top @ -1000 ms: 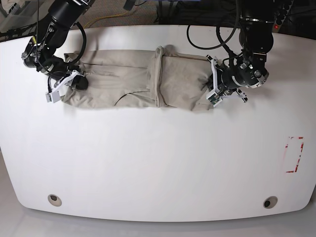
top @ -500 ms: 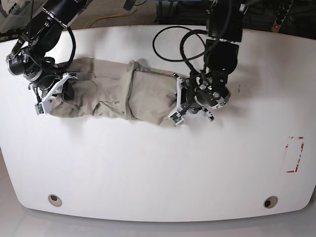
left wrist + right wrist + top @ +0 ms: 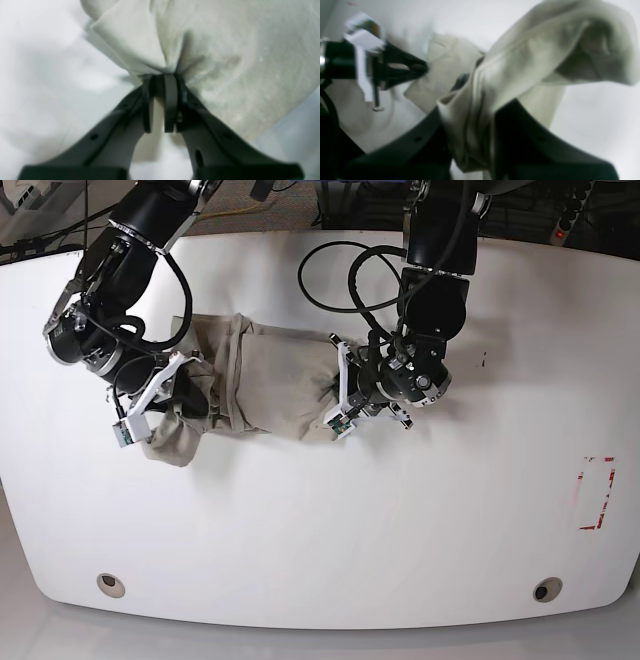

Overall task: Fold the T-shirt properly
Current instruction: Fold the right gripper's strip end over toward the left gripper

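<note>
The beige T-shirt (image 3: 265, 375) lies bunched into a short, wrinkled strip on the white table (image 3: 320, 520), stretched between both grippers. My left gripper (image 3: 335, 395) is at the shirt's right end. In the left wrist view its tips (image 3: 162, 80) are shut on a pinched gather of the T-shirt (image 3: 225, 50). My right gripper (image 3: 180, 395) is at the shirt's left end. In the right wrist view it (image 3: 470, 130) is shut on a thick folded bundle of the T-shirt (image 3: 520, 62), which droops past it. The left gripper (image 3: 420, 68) shows there too, at the cloth's far end.
A red-marked rectangle (image 3: 596, 493) sits near the table's right edge. Two round holes (image 3: 111, 584) (image 3: 546, 589) are near the front edge. Black cables (image 3: 340, 270) loop over the table behind the left arm. The table's far edge runs just behind both arms.
The left gripper has carried its end of the shirt leftward, and the grippers have drawn closer together. The cloth went from a long flat strip to a shorter, bunched one, and the right gripper's end swung toward the front.
</note>
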You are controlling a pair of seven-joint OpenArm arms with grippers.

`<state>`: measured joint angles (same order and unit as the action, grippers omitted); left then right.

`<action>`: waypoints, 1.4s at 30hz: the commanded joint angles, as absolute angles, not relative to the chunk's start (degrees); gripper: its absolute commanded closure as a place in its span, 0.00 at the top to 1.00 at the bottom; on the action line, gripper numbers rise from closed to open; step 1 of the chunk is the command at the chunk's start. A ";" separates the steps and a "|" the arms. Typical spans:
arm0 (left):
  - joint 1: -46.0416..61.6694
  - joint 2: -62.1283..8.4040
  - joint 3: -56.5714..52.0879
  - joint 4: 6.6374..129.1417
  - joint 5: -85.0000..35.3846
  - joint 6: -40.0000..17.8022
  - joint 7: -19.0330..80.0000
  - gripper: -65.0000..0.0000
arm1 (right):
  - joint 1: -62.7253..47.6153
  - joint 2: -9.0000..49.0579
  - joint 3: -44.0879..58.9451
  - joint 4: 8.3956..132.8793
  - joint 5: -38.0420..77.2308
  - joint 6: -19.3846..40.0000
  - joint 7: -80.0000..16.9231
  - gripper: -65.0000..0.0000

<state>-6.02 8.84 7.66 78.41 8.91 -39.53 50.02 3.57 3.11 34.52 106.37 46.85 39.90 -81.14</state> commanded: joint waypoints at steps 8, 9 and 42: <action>-5.67 9.00 7.96 77.85 10.42 -40.00 52.97 0.09 | 4.09 -1.89 29.05 107.30 47.78 40.00 -80.00 0.00; -5.67 9.00 7.87 77.85 10.42 -40.00 52.97 0.09 | 3.82 -2.68 28.88 107.30 47.78 40.00 -80.00 0.00; -5.58 9.00 7.52 78.46 1.10 -40.00 52.79 0.10 | 8.75 -2.24 11.91 99.91 34.86 40.00 -73.89 0.75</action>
<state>-5.56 8.67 7.38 78.30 2.20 -39.53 50.78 7.60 -3.44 12.58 96.55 33.19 39.88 -75.61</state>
